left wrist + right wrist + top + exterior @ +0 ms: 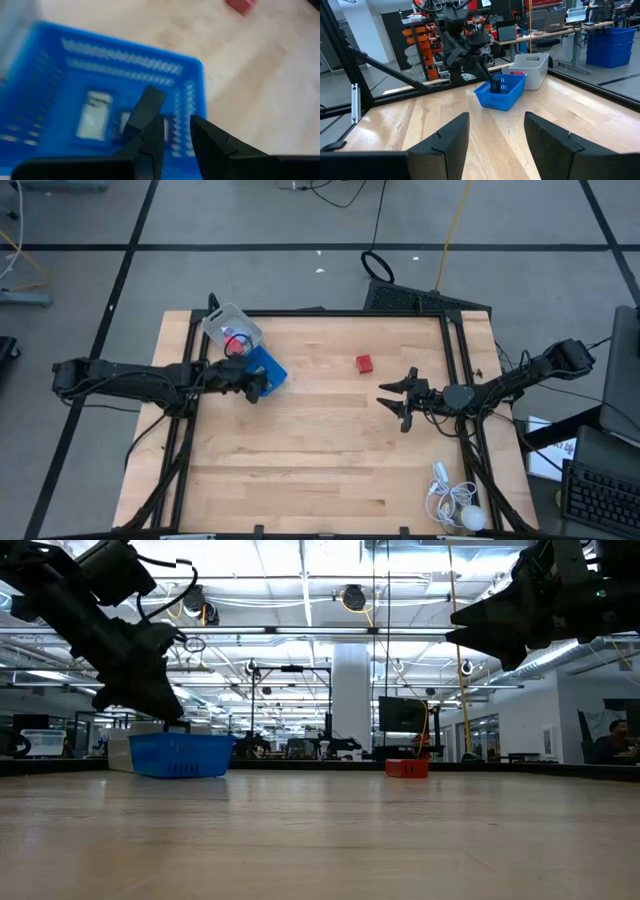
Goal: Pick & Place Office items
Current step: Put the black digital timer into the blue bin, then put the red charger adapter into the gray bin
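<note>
My left gripper (257,389) (176,122) hangs over the blue tray (273,368) (60,75), open by a narrow gap. A dark flat piece (148,106) stands slanted at one fingertip. Two dark pieces with pale centres (95,119) lie on the tray floor. A red block (364,363) (407,768) sits alone on the table, between the two arms. My right gripper (393,402) (497,125) hovers partly open right of mid-table, pointing toward the tray and holding nothing. The clear box (232,330) behind the tray holds something red (237,343). My left gripper has the dark flat piece (148,106) lying against the tip of one finger (152,132), above the tray floor and tilted. It does not span the gap to the other finger, and I cannot tell whether the finger truly touches it.
A white corded gadget (455,502) lies near the table's near right corner. The clear box stands at the far left corner, touching the tray. Bare wood (300,450) stretches across the middle and near side. Black frame rails (470,430) run along the table's edges.
</note>
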`<control>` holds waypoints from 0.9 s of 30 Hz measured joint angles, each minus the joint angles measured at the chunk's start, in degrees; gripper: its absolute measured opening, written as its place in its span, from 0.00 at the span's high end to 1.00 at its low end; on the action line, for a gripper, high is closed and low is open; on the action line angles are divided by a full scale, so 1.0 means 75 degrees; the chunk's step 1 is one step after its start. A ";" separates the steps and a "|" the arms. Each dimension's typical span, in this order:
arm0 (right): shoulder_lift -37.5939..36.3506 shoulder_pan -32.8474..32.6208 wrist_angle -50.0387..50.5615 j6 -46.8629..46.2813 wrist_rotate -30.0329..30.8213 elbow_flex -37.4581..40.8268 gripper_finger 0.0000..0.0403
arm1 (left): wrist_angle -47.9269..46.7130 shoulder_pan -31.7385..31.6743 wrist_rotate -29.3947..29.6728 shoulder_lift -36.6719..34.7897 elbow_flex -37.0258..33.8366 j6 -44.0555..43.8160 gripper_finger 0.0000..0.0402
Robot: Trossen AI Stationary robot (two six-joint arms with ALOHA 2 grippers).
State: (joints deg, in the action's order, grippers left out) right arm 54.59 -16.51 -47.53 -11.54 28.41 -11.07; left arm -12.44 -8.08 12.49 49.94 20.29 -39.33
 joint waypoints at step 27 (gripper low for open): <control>0.0116 0.0000 0.0304 0.0130 0.0000 0.0000 0.55 | 0.3040 -0.0273 0.0208 -0.0194 -0.0006 0.1784 0.77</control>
State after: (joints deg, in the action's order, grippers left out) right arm 55.46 -16.51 -45.25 -10.56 28.40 -11.07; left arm 10.36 -10.13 14.05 48.48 20.25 -25.96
